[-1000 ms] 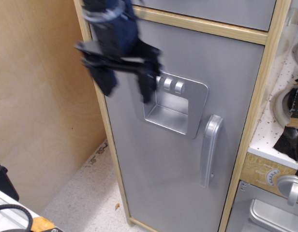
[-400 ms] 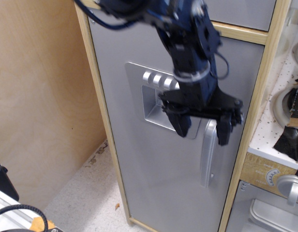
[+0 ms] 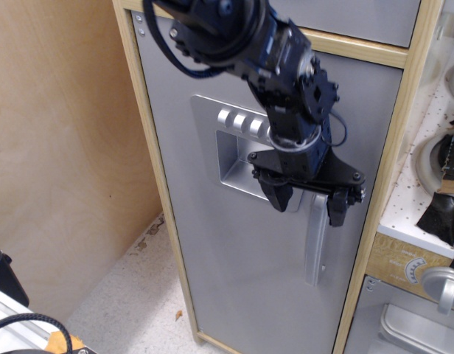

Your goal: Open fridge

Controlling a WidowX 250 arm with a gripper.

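Single view, observation.image.

Item: fridge (image 3: 234,251). Tall toy cabinet, light wood frame, matte silver-grey door; fills the centre of the view, standing on a speckled floor against a plywood wall (image 3: 57,147). Door lies flush in its frame, no gap showing on either edge: shut.

Item: dispenser panel (image 3: 234,151). Recessed in the upper door; round buttons partly hidden by the arm.

Item: handle (image 3: 314,247). Curved vertical silver bar on the door's right side; its top is hidden by the gripper.

Item: gripper (image 3: 309,206). Dark blue arm enters from top, fingers pointing down. Jaws spread apart, one finger either side of the handle's top, nothing clasped. Whether a finger touches the handle cannot be told.

Item: oven door (image 3: 415,324). Silver, lower right, beside the fridge.

Progress, by judgement: approach made; closing on the handle and the pull itself remain.
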